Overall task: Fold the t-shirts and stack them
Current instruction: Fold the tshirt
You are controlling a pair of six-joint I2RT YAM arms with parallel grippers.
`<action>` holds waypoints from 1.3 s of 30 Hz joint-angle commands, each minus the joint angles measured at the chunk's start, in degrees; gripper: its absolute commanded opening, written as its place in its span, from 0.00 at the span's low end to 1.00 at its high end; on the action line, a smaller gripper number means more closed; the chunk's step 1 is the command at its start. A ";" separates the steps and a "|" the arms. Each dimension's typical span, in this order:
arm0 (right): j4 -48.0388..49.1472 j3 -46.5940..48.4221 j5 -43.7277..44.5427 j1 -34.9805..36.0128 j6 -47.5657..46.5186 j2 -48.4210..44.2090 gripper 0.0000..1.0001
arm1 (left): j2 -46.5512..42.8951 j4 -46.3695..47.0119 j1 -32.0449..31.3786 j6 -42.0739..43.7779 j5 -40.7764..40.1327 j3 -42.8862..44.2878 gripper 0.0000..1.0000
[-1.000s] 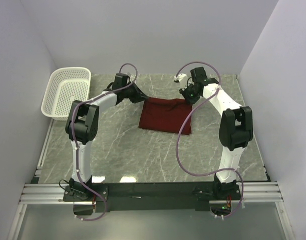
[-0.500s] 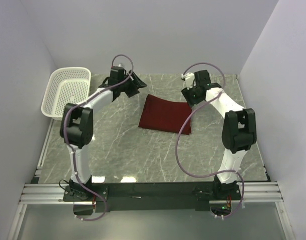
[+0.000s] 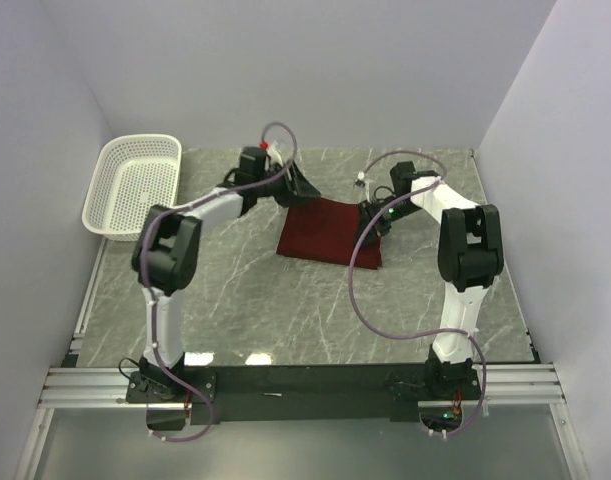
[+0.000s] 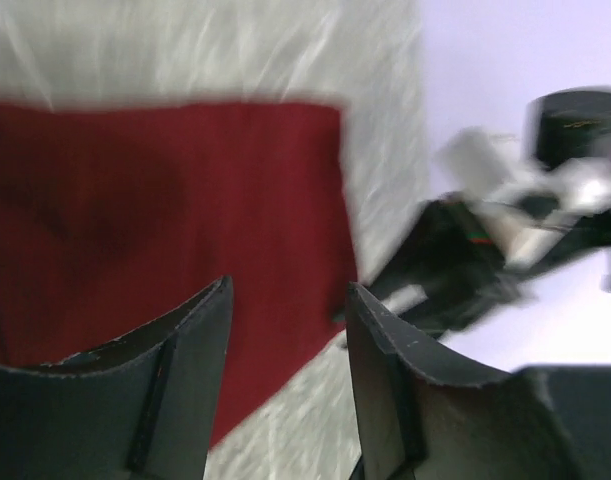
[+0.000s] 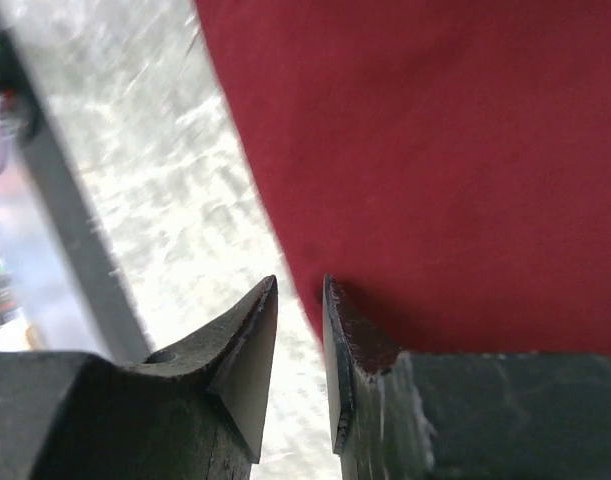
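Maroon t-shirt [image 3: 330,233] lies folded on marbled table [image 3: 255,290] between pale walls [image 3: 285,70].

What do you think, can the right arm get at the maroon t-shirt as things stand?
Probably yes. The right hand hovers at one edge of the t-shirt, slightly open, with nothing between it and the cloth. The left hand is over by the opposite side, out of its way.

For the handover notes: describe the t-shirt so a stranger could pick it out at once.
On the grey marbled table, look to the middle of its far half. The t-shirt lies there, folded into a flat rectangle. It is the only dark red cloth, unlike the white perforated basket at the far left.
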 commanded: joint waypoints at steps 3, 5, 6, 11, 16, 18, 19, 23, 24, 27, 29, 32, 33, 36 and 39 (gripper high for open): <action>-6.39 -2.03 -5.71 -0.26 -1.58 1.63 0.32 | 8.55 5.91 -0.96 -6.44 5.64 4.94 0.54; -5.16 -3.87 -5.10 -0.61 -0.01 3.12 0.32 | 12.51 4.51 -0.96 -7.58 5.03 7.59 0.54; -4.81 -4.32 -4.57 -0.78 0.44 3.56 0.31 | 13.74 4.24 -0.96 -8.19 3.55 9.69 0.54; -1.55 -5.30 0.00 -3.42 6.68 6.90 0.31 | 19.54 5.46 0.00 -14.24 0.64 12.44 0.54; -1.64 -4.94 -0.08 -6.23 7.39 8.75 0.31 | 21.57 10.65 0.97 -19.44 1.51 10.59 0.55; -2.26 -4.68 -0.70 -6.41 7.21 9.28 0.31 | 21.83 12.58 1.14 -21.46 3.00 9.72 0.56; -2.52 -4.67 -0.79 -6.50 7.04 9.19 0.31 | 21.75 14.33 1.23 -21.99 3.27 9.45 0.57; -2.96 -5.11 -0.96 -7.03 6.33 7.62 0.31 | 20.17 16.72 1.85 -24.72 3.01 7.17 0.60; -3.05 -5.11 -1.05 -6.94 6.16 7.18 0.31 | 19.64 16.55 2.11 -24.98 1.87 6.21 0.60; -3.93 -5.20 -0.61 -8.96 5.10 4.98 0.31 | 17.01 17.95 2.81 -26.39 -0.32 3.75 0.61; -4.28 -5.90 0.00 -9.57 4.49 2.79 0.31 | 14.99 20.48 3.52 -28.05 -1.21 2.16 0.61; -4.19 -7.04 0.62 -10.10 3.96 0.50 0.31 | 13.57 25.74 4.13 -31.64 -0.43 0.49 0.61; -4.28 -7.22 0.62 -10.28 3.87 0.06 0.31 | 13.57 27.08 4.22 -32.62 0.01 0.31 0.61; -4.54 -8.01 0.53 -10.37 3.17 -1.00 0.31 | 13.75 30.34 4.40 -35.53 2.30 1.36 0.61; -4.63 -8.80 0.88 -10.54 2.47 -2.32 0.31 | 13.57 28.51 4.48 -34.22 3.09 3.03 0.62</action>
